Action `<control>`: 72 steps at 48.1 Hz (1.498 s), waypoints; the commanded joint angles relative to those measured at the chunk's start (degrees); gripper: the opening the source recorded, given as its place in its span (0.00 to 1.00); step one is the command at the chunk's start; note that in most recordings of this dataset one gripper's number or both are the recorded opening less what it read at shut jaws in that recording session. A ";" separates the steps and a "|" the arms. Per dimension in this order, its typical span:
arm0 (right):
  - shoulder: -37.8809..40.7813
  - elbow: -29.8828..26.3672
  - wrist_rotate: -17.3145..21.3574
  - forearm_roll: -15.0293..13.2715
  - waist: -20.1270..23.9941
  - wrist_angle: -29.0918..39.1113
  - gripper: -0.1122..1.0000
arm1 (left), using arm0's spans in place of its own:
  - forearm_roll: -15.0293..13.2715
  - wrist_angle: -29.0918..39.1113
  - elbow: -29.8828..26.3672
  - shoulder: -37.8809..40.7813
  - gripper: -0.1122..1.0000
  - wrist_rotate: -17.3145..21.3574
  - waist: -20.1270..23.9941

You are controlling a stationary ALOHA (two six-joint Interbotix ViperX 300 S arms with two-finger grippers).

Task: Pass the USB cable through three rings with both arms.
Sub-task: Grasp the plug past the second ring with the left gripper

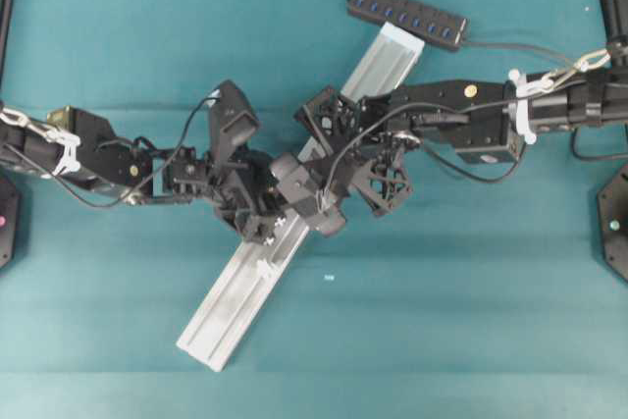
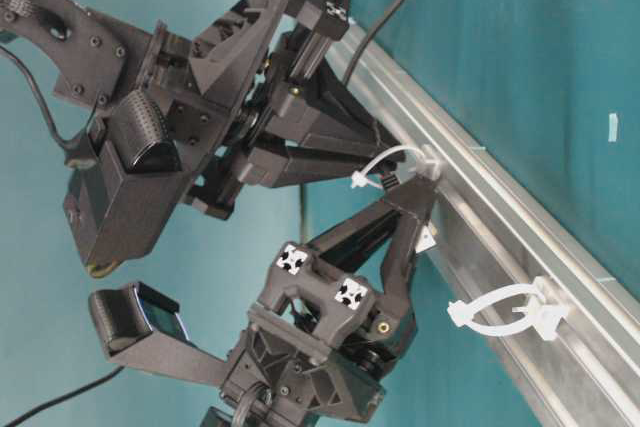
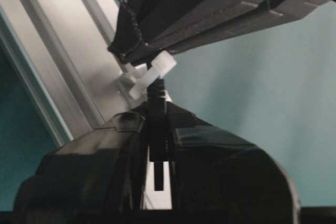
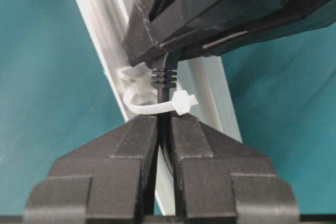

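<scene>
Where the two arms meet over the silver rail (image 1: pixel 257 272), both claws are closed on the USB cable (image 4: pixel 163 85) on either side of one ring (image 4: pixel 157 106). Seen from the left wrist, the left claw (image 3: pixel 157 145) pinches the black plug, its ribbed collar rising to the white clip just above. From the right wrist, the right claw (image 4: pixel 164 129) has its fingers drawn together on the thin cord just below the loop, with the ribbed collar on the far side entering the other claw. At table level, a second ring (image 2: pixel 510 312) stands free on the rail, lower right of the claws. Overhead, a black hub (image 1: pixel 406 16) with blue sockets lies at the rail's upper end on the teal table (image 1: pixel 471 301). No writing or brand can be read anywhere; the small black-and-white checker tags (image 2: pixel 292 260) on both claws carry no text.
</scene>
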 commanded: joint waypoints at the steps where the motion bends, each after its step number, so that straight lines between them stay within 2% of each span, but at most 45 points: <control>1: -0.26 -0.35 0.70 0.26 0.18 -0.44 0.18 | 0.18 0.09 -0.44 -0.70 0.17 0.00 -0.26; 17: -0.44 -0.18 0.88 0.18 0.18 -1.41 0.18 | 0.18 0.62 -0.79 -2.37 0.17 -0.70 -0.26; 27: -0.35 -0.09 0.97 0.09 0.09 -1.23 0.19 | 0.18 5.54 -0.88 -5.62 0.17 -0.88 -0.26; 33: -0.44 -0.18 0.97 0.09 0.18 -1.14 0.30 | 0.18 7.21 -0.88 -6.68 0.17 -0.79 -0.26; 42: -0.44 -0.09 0.97 -0.26 0.18 0.00 0.65 | 0.18 8.17 -0.62 -6.77 0.17 -0.88 -0.26; 48: -0.88 0.00 1.05 -0.26 0.09 0.97 0.80 | 0.18 10.37 -0.70 -6.59 0.17 -0.88 0.00; 72: -2.55 0.18 1.41 -0.26 -0.09 0.79 0.81 | 0.18 11.34 -2.02 -4.48 0.17 -0.97 -1.49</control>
